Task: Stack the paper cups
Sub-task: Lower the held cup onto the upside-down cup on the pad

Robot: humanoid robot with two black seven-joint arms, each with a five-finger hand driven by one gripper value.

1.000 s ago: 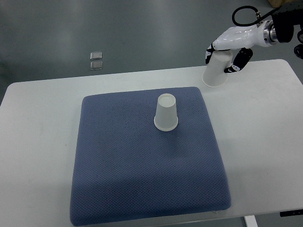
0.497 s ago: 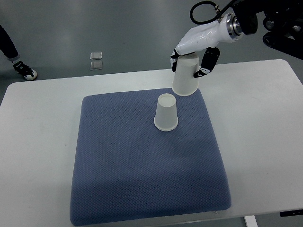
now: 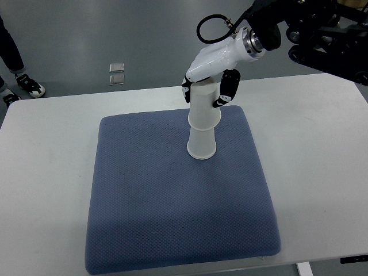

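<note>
You see matt white paper cups (image 3: 202,123), a rough woven blue cloth mat (image 3: 172,195), a smooth matt table (image 3: 46,172), and the right hand (image 3: 210,75) in glossy white plastic.

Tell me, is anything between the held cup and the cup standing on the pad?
Nothing shows between them in the top view: the held cup, gripped by the right hand, sits over the standing cup.

No readable text, labels, numbers (cups, pad, table all plain).

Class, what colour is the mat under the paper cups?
Dark blue with a fine dotted weave, on the mat, seen in the top view.
</note>
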